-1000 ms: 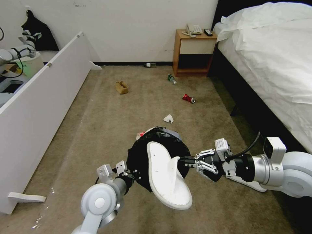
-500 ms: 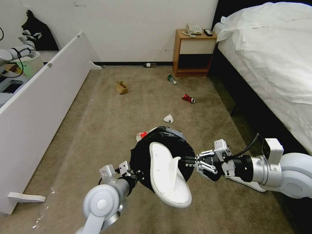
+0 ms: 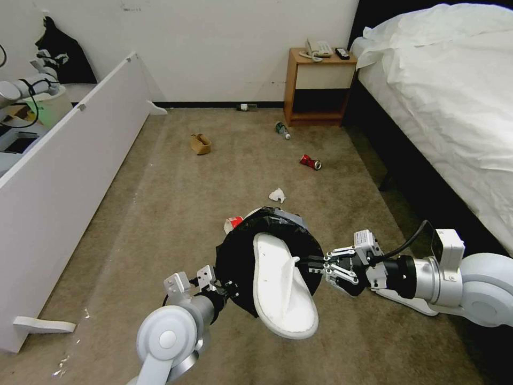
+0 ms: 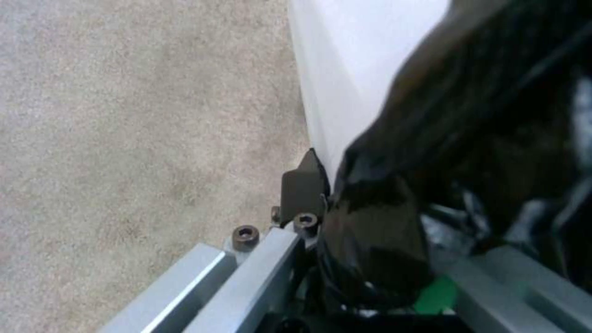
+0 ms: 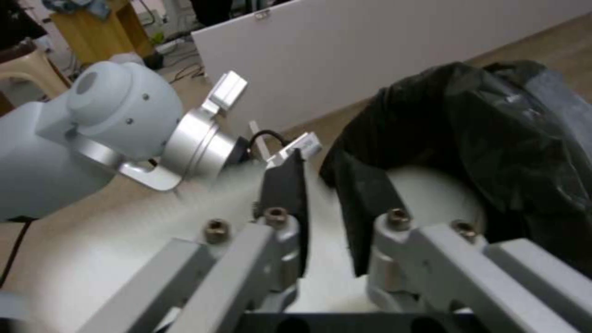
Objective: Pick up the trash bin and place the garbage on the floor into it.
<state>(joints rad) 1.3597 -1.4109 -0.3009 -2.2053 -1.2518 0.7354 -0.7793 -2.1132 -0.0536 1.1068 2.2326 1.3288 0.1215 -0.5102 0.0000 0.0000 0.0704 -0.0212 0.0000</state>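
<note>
Head view: slipper going into the held bin.
Left end effector (image 3: pixel 227 290) clamps the trash bin (image 3: pixel 270 256) rim above the carpet; right end effector (image 3: pixel 312 264) is letting go of the white slipper (image 3: pixel 280 291).

Slipper (image 3: pixel 280 289) hides trash bin (image 3: pixel 240 262) mouth.

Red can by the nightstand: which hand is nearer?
Right. The right hand is releasing the slipper on the near side of the can; the left hand grips the bin, lower and further left.
</note>
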